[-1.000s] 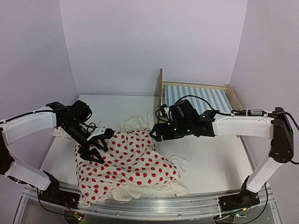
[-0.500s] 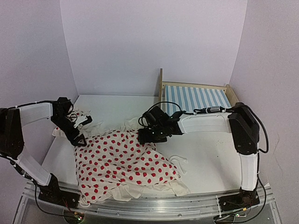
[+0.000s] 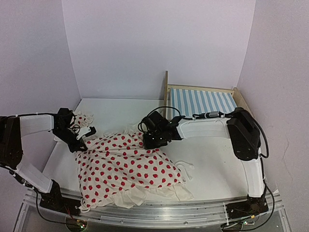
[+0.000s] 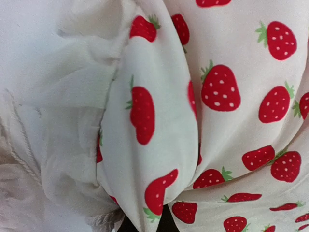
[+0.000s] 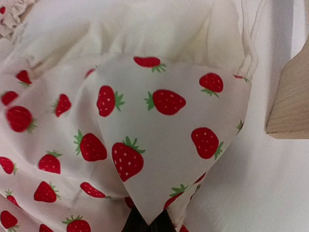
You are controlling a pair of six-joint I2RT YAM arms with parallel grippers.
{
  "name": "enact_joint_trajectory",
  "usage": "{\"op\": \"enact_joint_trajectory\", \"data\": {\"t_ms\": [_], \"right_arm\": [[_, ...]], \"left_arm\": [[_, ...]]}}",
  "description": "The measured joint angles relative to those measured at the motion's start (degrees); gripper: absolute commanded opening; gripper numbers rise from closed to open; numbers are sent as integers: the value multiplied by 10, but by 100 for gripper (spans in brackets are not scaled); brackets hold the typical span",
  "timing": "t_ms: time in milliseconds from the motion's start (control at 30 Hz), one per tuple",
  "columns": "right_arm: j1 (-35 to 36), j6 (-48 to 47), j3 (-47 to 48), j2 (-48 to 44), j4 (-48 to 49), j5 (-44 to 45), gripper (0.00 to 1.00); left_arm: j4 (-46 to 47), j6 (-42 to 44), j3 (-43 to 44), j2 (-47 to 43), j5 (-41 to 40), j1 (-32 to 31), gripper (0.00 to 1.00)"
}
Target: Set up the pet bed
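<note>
So the step here looks like picking up the strawberry blanket (image 3: 125, 164) by two spots on its far edge so it can go over the pet bed (image 3: 203, 100).

If I were driving this, I'd lift both sides together and keep them level. Then pull them apart until the cloth hangs flat, because right now it's spread out but wrinkled on the desk (image 3: 217, 164). I'd only carry it across after that. Raise one side first and the ruffle will probably drag and fold under.

The left gripper (image 3: 78, 145) is closed right down on a fold of the blanket. In its wrist view the fabric bunches up out of the dark tips at the bottom.

The right gripper (image 3: 147, 141) is the same, clamped on a pointed corner of the cloth. Most of the fingers are buried under fabric, so I can't really tell how deep either pinch goes. It might be a thin bite.

The bed sits beyond and to the right of the right gripper. A wooden corner of it shows just beside that gripper's pinch, and it's well apart from the left gripper. The striped mattress is bare.
</note>
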Motion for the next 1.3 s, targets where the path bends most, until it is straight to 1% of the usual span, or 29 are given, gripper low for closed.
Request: {"op": "enact_joint_trajectory", "data": {"t_ms": [100,233,367,467,633,733,833,933,967,1067,1133,1200,1300], "right_arm": [[0,-34,0,-54,-6,0,0],[2,-79,2,-154,-6,-1,0],[5,-118,10,-255,-5,6,0],[7,-150,27,-310,-5,23,0],[8,-220,62,-367,-5,97,0],[8,-277,80,-387,-5,166,0],[1,-341,97,-398,-5,234,0],[-37,-391,108,-405,-5,276,0],[-62,-404,109,-409,-7,282,0],[-156,-434,109,-417,-9,293,0],[-217,-456,112,-418,-10,296,0],[-263,-475,113,-418,-10,294,0],[-324,-488,116,-415,-10,274,0]], "left_arm": [[-4,-3,30,-50,17,0,0],[-7,-19,116,-94,34,-12,0],[9,-47,218,-119,38,-53,0],[38,-68,291,-128,38,-106,0],[89,-106,425,-103,38,-181,0],[125,-112,505,-61,27,-224,0],[153,-109,575,-6,7,-280,0],[183,-107,638,63,-13,-343,0],[182,-108,658,85,-18,-363,0],[193,-110,755,173,-39,-420,0],[211,-112,797,219,-50,-449,0],[235,-114,831,261,-60,-474,0],[281,-115,865,316,-76,-494,0]]}}
